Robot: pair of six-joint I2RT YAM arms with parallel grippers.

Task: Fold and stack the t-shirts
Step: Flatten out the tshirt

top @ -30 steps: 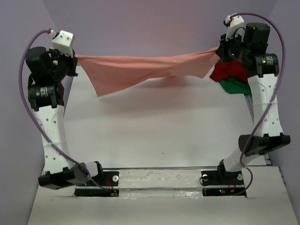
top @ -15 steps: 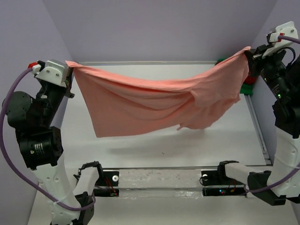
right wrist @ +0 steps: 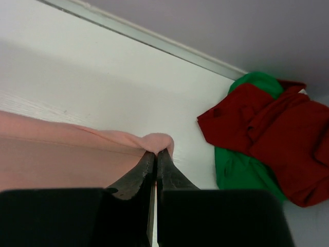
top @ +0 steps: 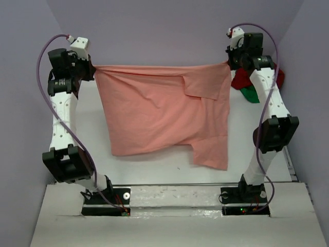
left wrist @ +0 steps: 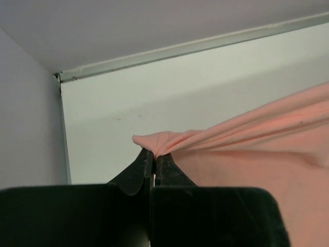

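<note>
Lilac walls (top: 164,31) close in a white bench (top: 154,172). The left gripper (left wrist: 152,153) is clamped on 1 top corner of the salmon-pink shirt (top: 159,113) and the right gripper (right wrist: 156,154) on the other, its top edge taut between them. The dark red shirt (right wrist: 267,123) lies crumpled on the green shirt (right wrist: 241,172), far right.

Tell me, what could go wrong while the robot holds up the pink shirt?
1. The left fingers and right fingers each pinch only a tiny bunch of the pink shirt, so a corner might slip out.
2. A flap is folded over near the right top corner and the bottom edge hangs uneven, so it may land wrinkled.
3. The red shirt and green shirt lie close beside the right arm, which might snag them.
</note>
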